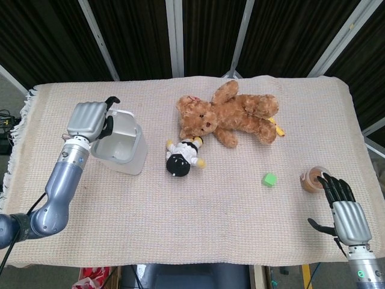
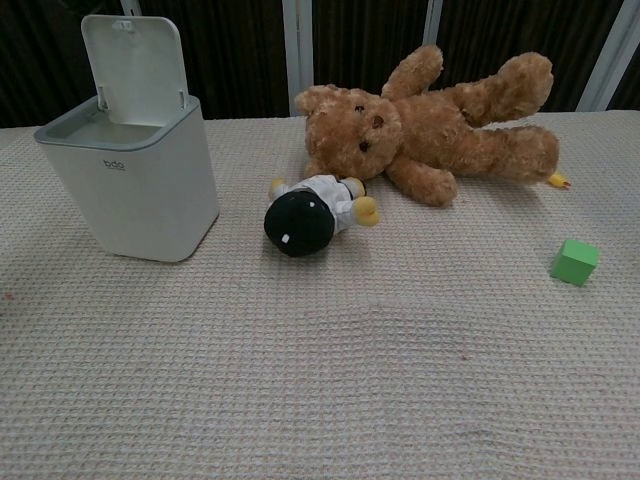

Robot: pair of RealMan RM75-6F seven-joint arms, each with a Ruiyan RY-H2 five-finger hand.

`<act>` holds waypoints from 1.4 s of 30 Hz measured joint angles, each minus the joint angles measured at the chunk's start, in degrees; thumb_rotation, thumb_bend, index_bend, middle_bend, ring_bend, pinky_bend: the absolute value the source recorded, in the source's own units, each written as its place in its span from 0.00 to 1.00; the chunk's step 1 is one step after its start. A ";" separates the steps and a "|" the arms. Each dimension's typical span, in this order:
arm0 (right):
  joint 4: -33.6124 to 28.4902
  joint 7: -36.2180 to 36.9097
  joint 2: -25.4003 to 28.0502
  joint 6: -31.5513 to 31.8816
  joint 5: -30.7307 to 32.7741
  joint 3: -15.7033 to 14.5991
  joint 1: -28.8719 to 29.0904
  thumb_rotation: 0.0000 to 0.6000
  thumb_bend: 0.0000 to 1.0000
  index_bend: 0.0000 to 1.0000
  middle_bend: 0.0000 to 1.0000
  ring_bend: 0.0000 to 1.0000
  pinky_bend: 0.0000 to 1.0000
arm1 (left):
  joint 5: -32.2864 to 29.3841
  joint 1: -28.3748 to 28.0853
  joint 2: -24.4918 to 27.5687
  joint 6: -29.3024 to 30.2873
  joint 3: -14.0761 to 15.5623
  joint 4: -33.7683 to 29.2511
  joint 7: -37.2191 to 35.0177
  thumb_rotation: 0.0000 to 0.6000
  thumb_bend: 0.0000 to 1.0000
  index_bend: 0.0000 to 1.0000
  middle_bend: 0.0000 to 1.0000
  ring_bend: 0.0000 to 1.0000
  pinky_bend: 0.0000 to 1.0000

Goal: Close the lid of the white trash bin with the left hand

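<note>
The white trash bin (image 1: pixel 127 150) stands on the table's left side, and its lid (image 2: pixel 133 65) is raised upright at the back edge. My left hand (image 1: pixel 90 120) hovers over the bin's left rear, right by the lid's top edge (image 1: pixel 123 113). Its dark fingers (image 1: pixel 107 126) bend downward and the thumb sticks out, with nothing held. Whether it touches the lid I cannot tell. My right hand (image 1: pixel 344 205) hovers over the table's front right, fingers stretched out and empty. The chest view shows the bin (image 2: pixel 135 185) but neither hand.
A brown teddy bear (image 1: pixel 231 117) lies at the back centre, with a small black-and-white doll (image 1: pixel 183 155) in front of it. A green cube (image 1: pixel 269 179) and a brown roll (image 1: pixel 311 179) sit to the right, the roll just beyond my right fingertips.
</note>
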 measured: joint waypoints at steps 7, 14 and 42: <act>-0.05 -0.06 -0.02 0.07 -0.14 -0.08 -0.03 1.00 0.19 0.00 0.00 0.00 0.00 | -3.96 -2.61 -1.19 0.98 0.47 0.32 1.93 1.00 0.70 0.28 1.00 0.95 0.96; -0.06 0.22 0.17 0.17 0.01 -0.07 -0.14 1.00 0.19 0.00 0.00 0.00 0.00 | -7.62 -4.02 -1.16 1.56 1.80 -0.17 3.84 1.00 0.70 0.30 1.00 0.95 0.96; -0.24 -0.67 0.21 1.03 -1.01 -0.63 -0.68 1.00 0.19 0.00 0.00 0.00 0.00 | -2.36 1.46 9.85 -2.04 7.80 -13.19 -0.05 1.00 0.71 0.32 1.00 0.95 0.97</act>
